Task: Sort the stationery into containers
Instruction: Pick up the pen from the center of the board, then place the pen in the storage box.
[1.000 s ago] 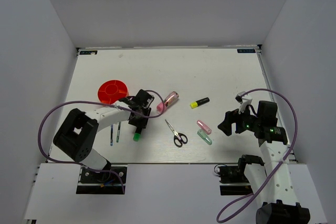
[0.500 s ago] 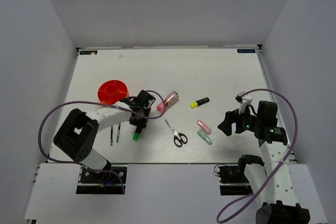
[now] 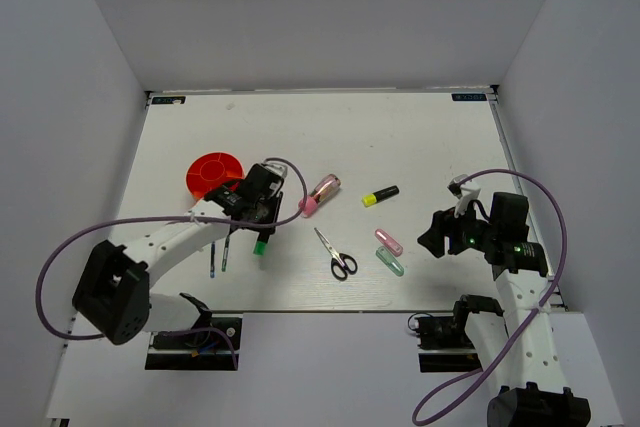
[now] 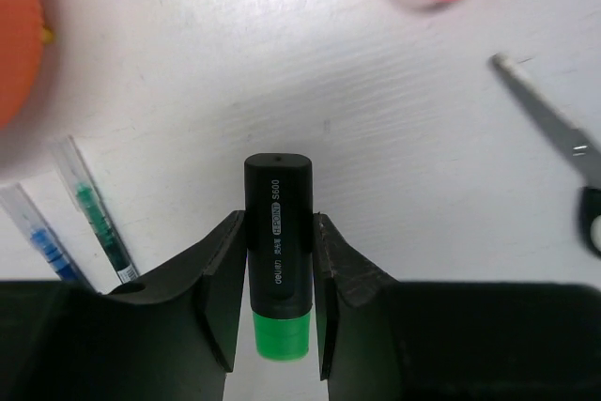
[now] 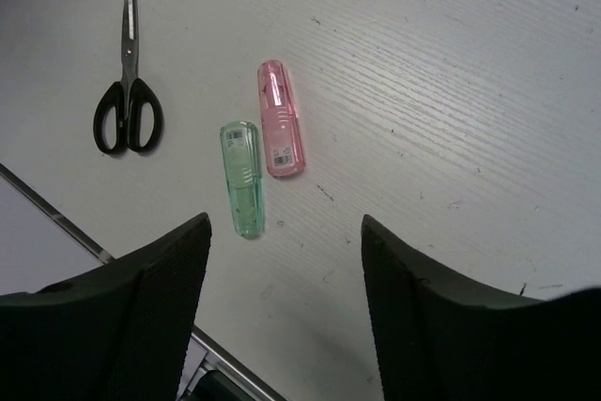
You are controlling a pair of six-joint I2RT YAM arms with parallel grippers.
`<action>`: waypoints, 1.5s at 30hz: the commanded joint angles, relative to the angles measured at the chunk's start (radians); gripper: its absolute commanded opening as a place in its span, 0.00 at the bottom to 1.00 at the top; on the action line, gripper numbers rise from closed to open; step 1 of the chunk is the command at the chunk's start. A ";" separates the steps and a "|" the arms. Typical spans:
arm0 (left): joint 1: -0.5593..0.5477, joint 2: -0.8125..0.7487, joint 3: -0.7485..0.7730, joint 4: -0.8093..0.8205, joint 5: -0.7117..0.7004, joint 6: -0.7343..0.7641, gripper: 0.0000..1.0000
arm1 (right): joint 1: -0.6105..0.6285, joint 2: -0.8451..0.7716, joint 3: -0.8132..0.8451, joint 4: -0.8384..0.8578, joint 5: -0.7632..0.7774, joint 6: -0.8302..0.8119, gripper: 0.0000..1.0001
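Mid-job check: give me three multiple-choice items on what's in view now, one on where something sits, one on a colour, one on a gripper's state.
1. Where does the red-orange pot stand?
A. on the left arm's side
B. on the right arm's side
C. midway between the arms

2. What colour is the cap of the marker in the left gripper?
A. yellow
B. green
C. pink

3. How is the right gripper?
A. shut on an item
B. out of view
C. open, holding nothing

Answers:
1 A: the top view shows it left of centre, by the left arm's wrist.
2 B: the left wrist view shows a green cap between the fingers.
3 C: the right wrist view shows its fingers wide apart with nothing between them.
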 commanded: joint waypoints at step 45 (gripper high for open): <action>0.081 -0.194 -0.148 0.852 -0.688 0.392 0.00 | 0.012 0.028 0.001 0.035 -0.077 -0.023 0.00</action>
